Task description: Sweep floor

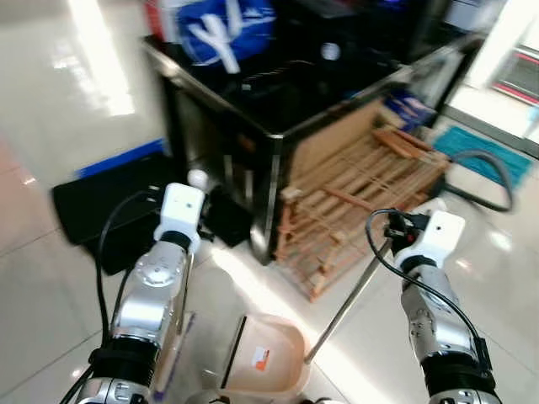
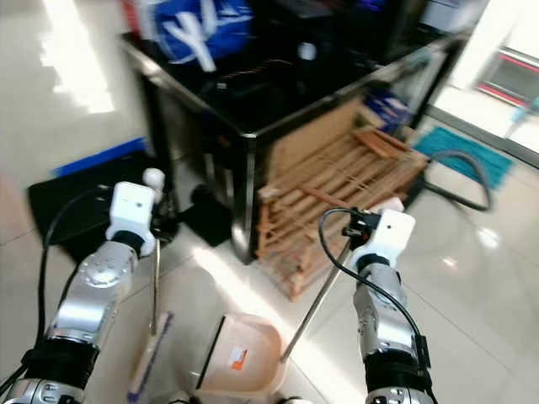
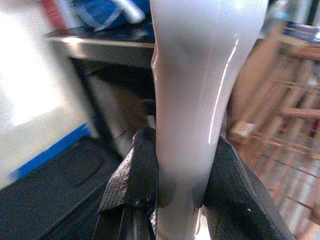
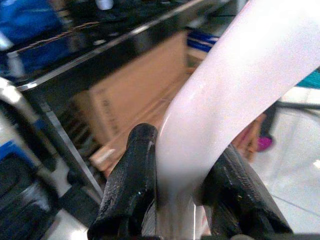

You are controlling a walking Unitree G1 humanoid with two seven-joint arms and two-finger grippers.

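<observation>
My left gripper (image 3: 182, 144) is shut on the white broom handle (image 3: 200, 75), with a black finger (image 3: 135, 175) on each side. The broom (image 2: 155, 278) stands nearly upright on the floor, its brush head (image 2: 148, 362) low beside my left arm. My right gripper (image 4: 186, 146) is shut on the pale handle (image 4: 240, 80) of the dustpan. That handle runs as a thin metal rod (image 1: 349, 303) down to the pinkish dustpan (image 1: 269, 353), which rests on the tiles between my arms.
A black metal table (image 1: 253, 118) with a blue bag (image 1: 223, 29) on top stands just ahead. A wooden rack (image 1: 362, 202) leans at its right side. A black box stands to the left; a grey hose (image 1: 493, 177) and teal mat (image 1: 480, 147) lie right.
</observation>
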